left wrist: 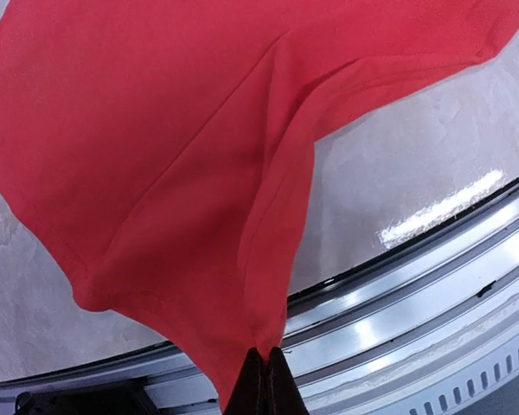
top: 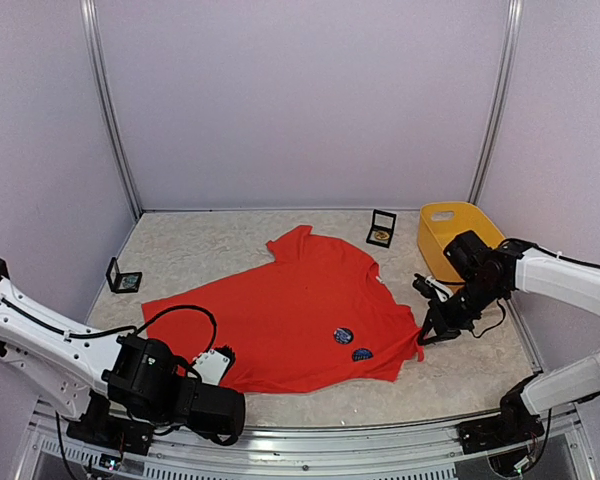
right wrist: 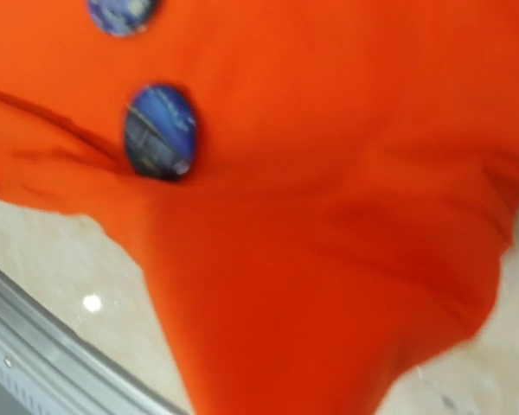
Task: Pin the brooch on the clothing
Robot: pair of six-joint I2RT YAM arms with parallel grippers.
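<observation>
The clothing, a red-orange T-shirt [top: 300, 310], lies spread on the table. Two round dark-blue brooches [top: 343, 336] [top: 362, 354] sit on it near its right front; both show in the right wrist view [right wrist: 160, 131] [right wrist: 121, 13]. My left gripper [top: 223, 362] is shut on the shirt's near-left corner; in the left wrist view the fingertips [left wrist: 266, 361] pinch the fabric [left wrist: 156, 156] above the table's front rail. My right gripper [top: 426, 335] is at the shirt's right corner. In the right wrist view the cloth [right wrist: 329, 259] tapers into it and hides the fingers.
A yellow plastic basket [top: 450, 232] stands at the back right, behind the right arm. An open black box with a gold piece [top: 381, 229] lies behind the shirt. Another small black box [top: 124, 279] lies at the left. The metal front rail [left wrist: 432, 294] runs close under the left gripper.
</observation>
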